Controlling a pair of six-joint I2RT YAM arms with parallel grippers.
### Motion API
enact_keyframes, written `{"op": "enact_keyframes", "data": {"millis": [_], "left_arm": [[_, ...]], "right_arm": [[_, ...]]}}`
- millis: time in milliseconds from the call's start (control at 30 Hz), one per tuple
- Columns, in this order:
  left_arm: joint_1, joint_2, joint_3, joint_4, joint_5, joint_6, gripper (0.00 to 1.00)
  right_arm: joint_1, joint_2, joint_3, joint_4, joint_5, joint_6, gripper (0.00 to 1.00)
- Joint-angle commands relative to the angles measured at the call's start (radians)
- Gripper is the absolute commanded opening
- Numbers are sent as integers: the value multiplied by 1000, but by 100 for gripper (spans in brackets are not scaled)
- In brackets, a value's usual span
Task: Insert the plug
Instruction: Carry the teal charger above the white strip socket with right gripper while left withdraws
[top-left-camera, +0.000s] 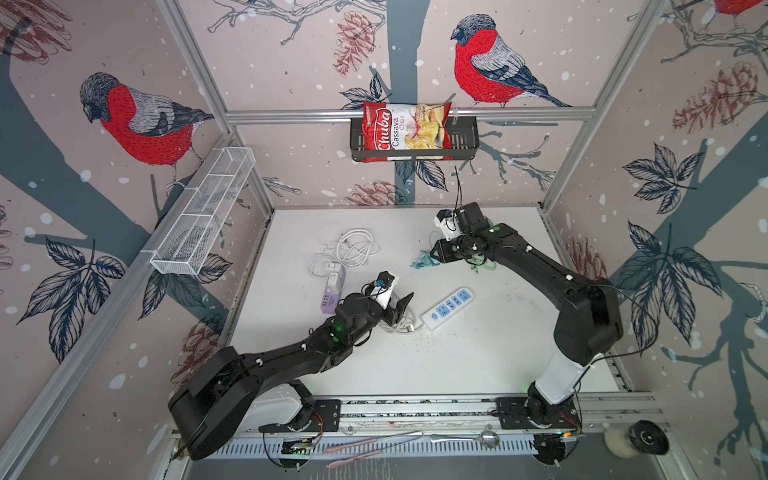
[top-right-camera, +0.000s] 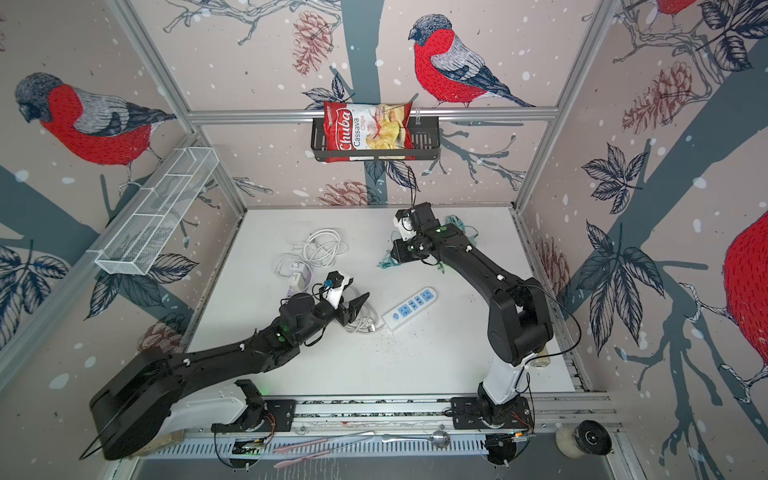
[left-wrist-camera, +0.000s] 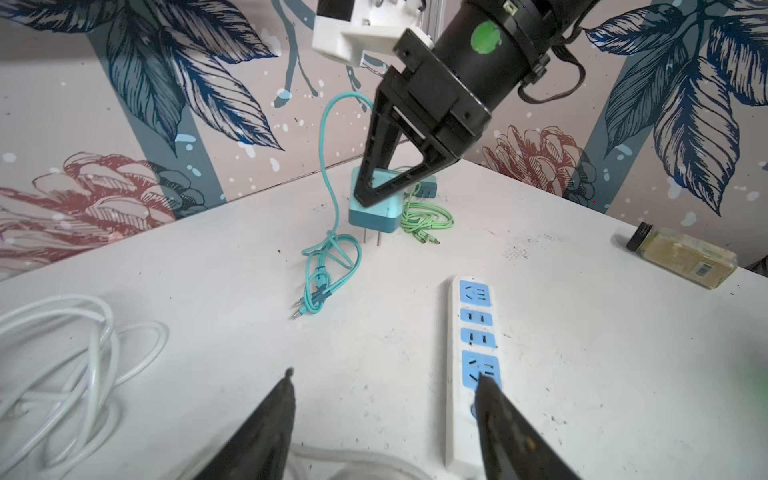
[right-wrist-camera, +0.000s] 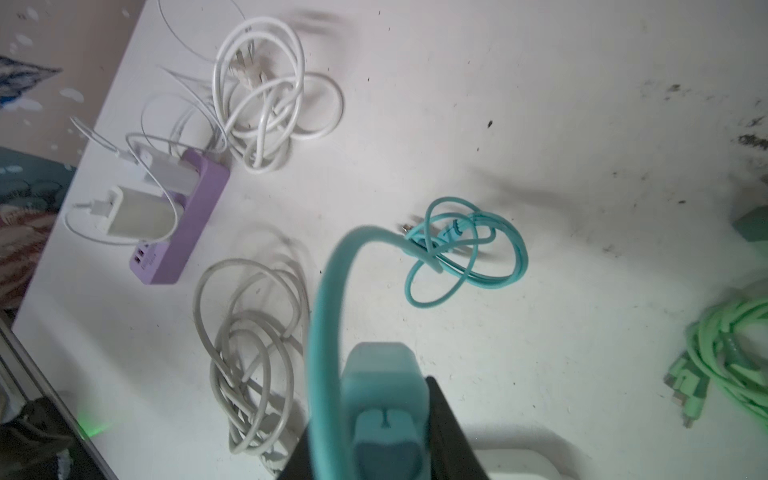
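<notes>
right gripper (left-wrist-camera: 365, 200) is clamped on the teal charger (left-wrist-camera: 376, 218), prongs down, held well above the far side of the table and well apart from the power strip (left-wrist-camera: 476, 328); left gripper (left-wrist-camera: 384, 376) is part open, holding nothing, over the strip's cord end. Risks: the strip lies loose, so unless left pins it the prongs may shove or tip it instead of seating, and the charger could twist in the grip and miss the slots. The trailing teal cable (left-wrist-camera: 332, 249) may also drag or snag
</notes>
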Motion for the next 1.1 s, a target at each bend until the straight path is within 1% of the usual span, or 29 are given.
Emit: {"op": "enact_keyframes", "data": {"millis": [0, 100, 267, 600, 700, 1067], "left_arm": [[-7, -71, -45, -51, -53, -51, 68], [-9, -133, -84, -50, -62, -63, 68], [-9, -178, -106, -57, -70, -46, 67], [-9, -154, -113, -19, -75, -36, 67], [-9, -157, -119, -7, -78, -32, 67], [-9, -134, -133, 38, -79, -32, 67]], "right_arm": [[26, -25, -42, -18, 55, -28, 0], [49, -47, -98, 0, 73, -8, 0], [73, -76, -167, -3, 105, 13, 0], [110, -142, -257, -20, 140, 57, 0], [122, -149, -272, -35, 168, 67, 0], [163, -207, -331, -50, 188, 113, 0]]}}
